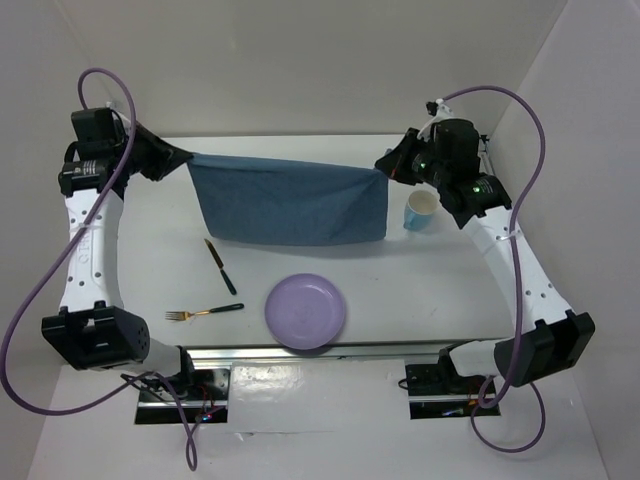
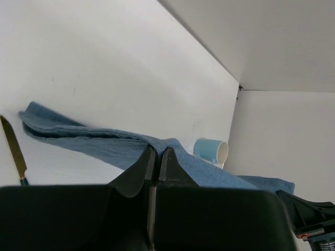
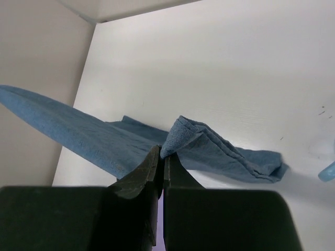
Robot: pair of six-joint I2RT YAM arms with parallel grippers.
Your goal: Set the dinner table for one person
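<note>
The dinner table (image 1: 430,290) fills the middle of the top view, long axis running left to right, its side edges partly covered by my arms. The blue placemat (image 1: 290,200) is stretched across its upper half. My left pincer (image 1: 183,160) pinches the cloth's upper-left corner, my right pincer (image 1: 385,170) its upper-right, both corners lost between the pressed jaws. Below sit 1 purple plate (image 1: 305,311), 1 cup (image 1: 420,211), 1 knife (image 1: 219,266), 1 fork (image 1: 204,313)
</note>
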